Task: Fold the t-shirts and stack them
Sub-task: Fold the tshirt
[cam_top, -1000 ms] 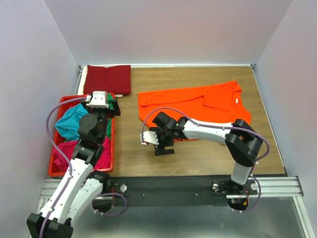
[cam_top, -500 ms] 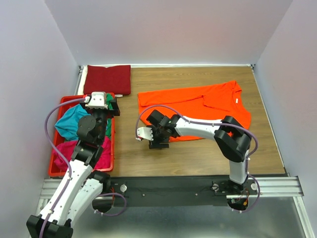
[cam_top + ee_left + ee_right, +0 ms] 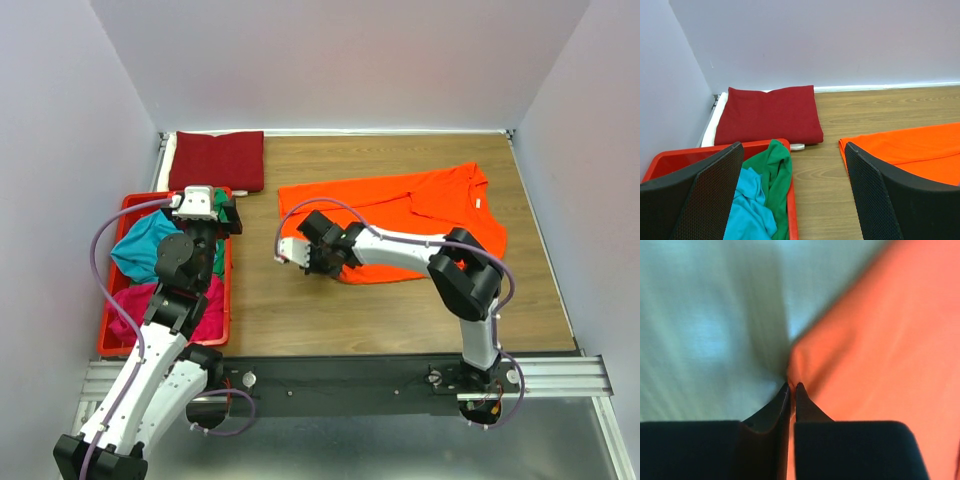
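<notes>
Orange t-shirt (image 3: 440,200) | near-left corner nipped in right hand (image 3: 791,386), likely for folding | left hand (image 3: 793,146) wide, hovering above red crate (image 3: 690,152)

Your table (image 3: 400,300) bears the orange t-shirt (image 3: 440,205) at your right gripper (image 3: 792,387), red crate (image 3: 102,320) below your left gripper (image 3: 793,150), dark red t-shirt (image 3: 218,160) beyond.

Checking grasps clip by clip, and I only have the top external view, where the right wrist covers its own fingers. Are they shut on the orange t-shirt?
Observer: Yes. The right wrist view shows the right gripper shut, pinching the orange t-shirt at its edge.
Operator: And the other arm?
Observer: The left gripper is open and empty in the left wrist view, over the red crate.
Operator: What lies under it?
Observer: A green t-shirt beside a teal t-shirt, at the crate's far end.
</notes>
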You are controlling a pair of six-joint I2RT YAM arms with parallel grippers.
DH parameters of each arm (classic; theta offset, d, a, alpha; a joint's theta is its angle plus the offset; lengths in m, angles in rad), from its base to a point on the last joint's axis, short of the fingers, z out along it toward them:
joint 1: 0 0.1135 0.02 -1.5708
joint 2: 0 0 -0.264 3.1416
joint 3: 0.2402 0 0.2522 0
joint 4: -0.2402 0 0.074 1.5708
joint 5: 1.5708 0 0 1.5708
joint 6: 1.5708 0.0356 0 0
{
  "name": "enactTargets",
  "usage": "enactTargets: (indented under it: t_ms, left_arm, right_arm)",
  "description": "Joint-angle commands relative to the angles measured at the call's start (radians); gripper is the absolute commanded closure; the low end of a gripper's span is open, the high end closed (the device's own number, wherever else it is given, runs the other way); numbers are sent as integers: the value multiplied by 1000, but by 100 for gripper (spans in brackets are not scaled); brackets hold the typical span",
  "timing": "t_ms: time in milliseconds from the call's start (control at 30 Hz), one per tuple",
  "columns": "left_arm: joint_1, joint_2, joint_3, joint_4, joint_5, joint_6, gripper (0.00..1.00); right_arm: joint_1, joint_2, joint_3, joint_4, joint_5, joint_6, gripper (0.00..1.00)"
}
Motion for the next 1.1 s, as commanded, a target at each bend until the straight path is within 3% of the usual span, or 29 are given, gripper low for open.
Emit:
enactTargets:
  t_ms: [0,133,200,300,433,567,667,733,867,1067]
  left_arm:
    - [3,-14,-9,30,-11,3,11]
    - [3,-11,-7,30,-8,3,11]
    - [3,-7,-9,32,-3,3,11]
    - [3,1,-9,32,1,3,11]
    - [3,9,-7,32,6,4,11]
    - [3,13,-7,34,12,3,11]
    - [3,18,-6,34,17,5,11]
    - [3,18,-6,34,18,4,11]
    - [3,15,-6,34,17,5,11]
    - [3,12,-7,32,12,8,11]
  right_arm:
    - [-110,-43,69,16,-42,97,91]
    - [-295,-73,68,16,-128,181,88]
    - [-341,-81,36,22,-162,215,77]
    - [-406,-90,0,38,-155,257,45]
    - [-452,-115,6,76,-56,297,31]
    - [-458,-171,6,79,-149,234,30]
    - [-450,-222,-11,49,-443,148,32]
    - [-417,-231,-3,7,-513,101,34]
    - [-311,-233,-3,-66,-474,-16,36]
    - [-165,-178,3,-116,-434,-53,41]
